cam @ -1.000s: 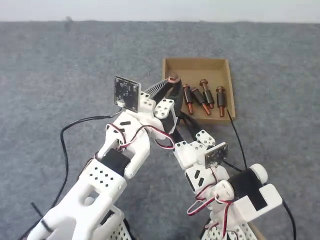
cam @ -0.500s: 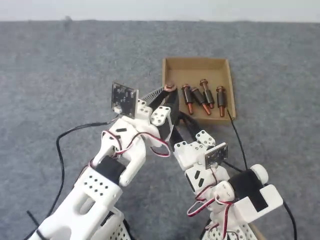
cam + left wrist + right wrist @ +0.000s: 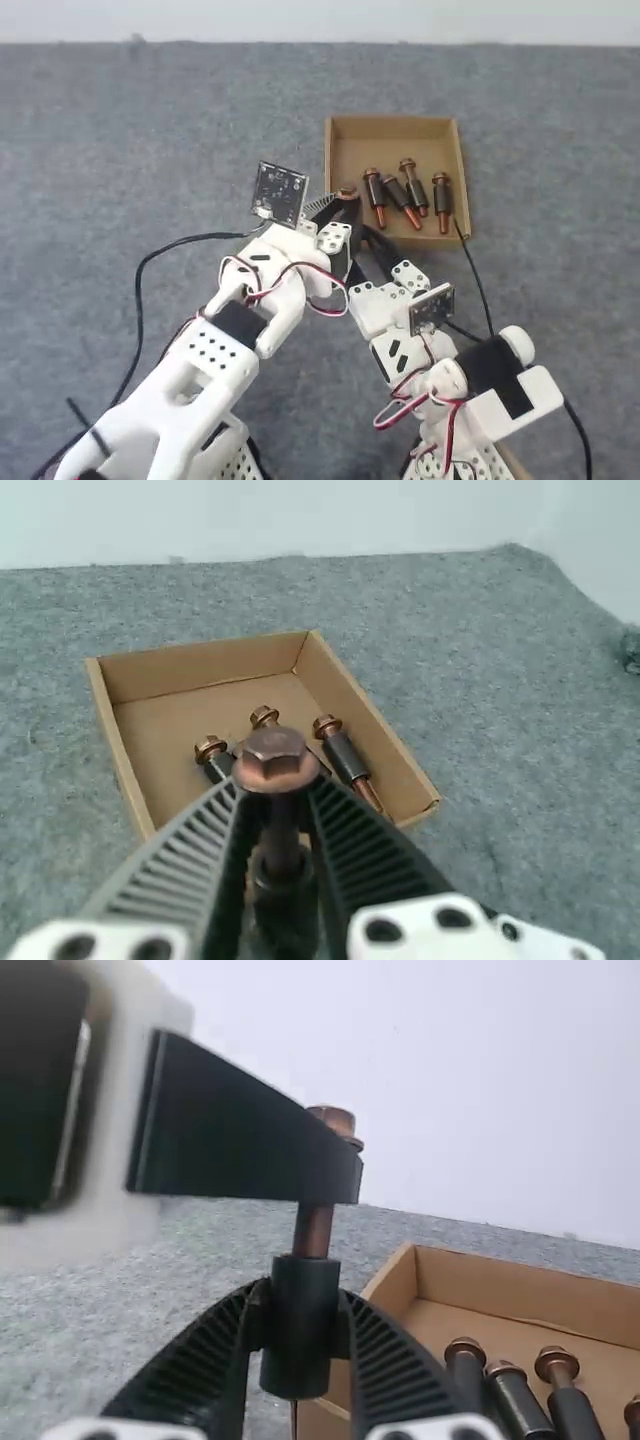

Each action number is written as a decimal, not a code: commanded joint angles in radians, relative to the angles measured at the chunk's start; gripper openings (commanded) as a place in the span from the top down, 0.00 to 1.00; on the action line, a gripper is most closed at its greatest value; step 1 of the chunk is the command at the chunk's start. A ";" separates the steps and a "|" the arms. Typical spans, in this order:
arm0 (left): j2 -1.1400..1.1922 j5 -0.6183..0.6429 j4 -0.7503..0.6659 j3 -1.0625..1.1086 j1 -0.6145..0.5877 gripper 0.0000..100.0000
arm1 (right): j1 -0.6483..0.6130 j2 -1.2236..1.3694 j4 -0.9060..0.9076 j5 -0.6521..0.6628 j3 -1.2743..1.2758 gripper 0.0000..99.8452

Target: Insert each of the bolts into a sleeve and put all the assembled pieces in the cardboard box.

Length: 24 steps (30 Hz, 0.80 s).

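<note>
Since 1.0 s ago: left hand [image 3: 275,788] has come almost straight down, and the bolt [image 3: 271,760] it carries has come down with it. Right arm unchanged.

Left hand: pinching the bolt by its shaft just under the hex head, head up, shaft roughly upright. Holding it high on the shaft leaves the lower part free to go into a bore.

Right hand [image 3: 300,1300]: pressed on the black sleeve [image 3: 298,1345], which stands upright directly under the bolt. The copper shaft meets the sleeve's top opening; a stretch of shaft shows between the head and the sleeve, so I judge the insertion begun but not seated. Depth inside the sleeve cannot be seen. Both parts are held above the grey counter [image 3: 120,130], just beside the near left corner of the box [image 3: 395,135].

Box: open-topped cardboard, on the counter to the right of both hands. Contents: 4 assembled pieces [image 3: 441,200], each a bolt in a dark sleeve, lying side by side near the middle, heads toward the far wall. Bare floor remains along the left wall, room enough for piece 5 by my estimate.
</note>
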 commanded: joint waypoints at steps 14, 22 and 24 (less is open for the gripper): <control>-0.080 -0.021 -0.002 0.136 0.014 0.99 | 0.035 -0.019 -0.022 -0.003 0.023 0.99; -0.034 -0.015 0.002 0.153 0.018 0.77 | 0.042 -0.019 -0.022 -0.003 0.023 0.99; -0.041 -0.015 0.002 0.171 0.023 0.71 | 0.058 -0.019 -0.022 -0.003 0.021 0.99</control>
